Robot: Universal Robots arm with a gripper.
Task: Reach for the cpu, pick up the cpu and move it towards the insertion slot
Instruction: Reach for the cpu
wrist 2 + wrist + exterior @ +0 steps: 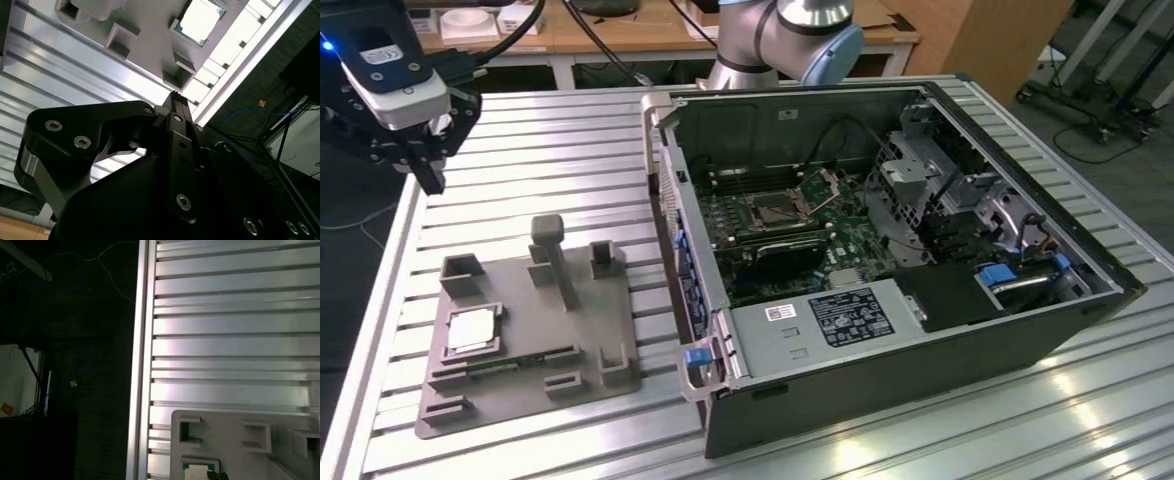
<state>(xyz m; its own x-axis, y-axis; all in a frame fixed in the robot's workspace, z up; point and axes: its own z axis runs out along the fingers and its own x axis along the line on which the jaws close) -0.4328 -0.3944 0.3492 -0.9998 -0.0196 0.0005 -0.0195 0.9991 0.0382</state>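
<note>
Hovering gripper [432, 185] well apart from cpu [471, 330], parked flat in grey fixture [514, 295] recess for easy top grab; jaws look pressed together, empty, tho angle's poor.

Matt grey plastic fixture [520, 300], glossy metal cpu [471, 330], ribbed alu table [534, 140]

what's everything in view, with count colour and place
cpu: one, silvery-white, in a recess of the fixture
fixture: one, grey, on the table at the exterior view's left
memory stick: one, green, in the fixture beside the cpu
computer case: one, dark, open, at the exterior view's right
insertion slot: one, silver-framed, on the board inside the case
table: one, silver, slatted, under everything
arm: one, grey and blue, behind the case
gripper: one, black, above the table, apart from the fixture
</note>
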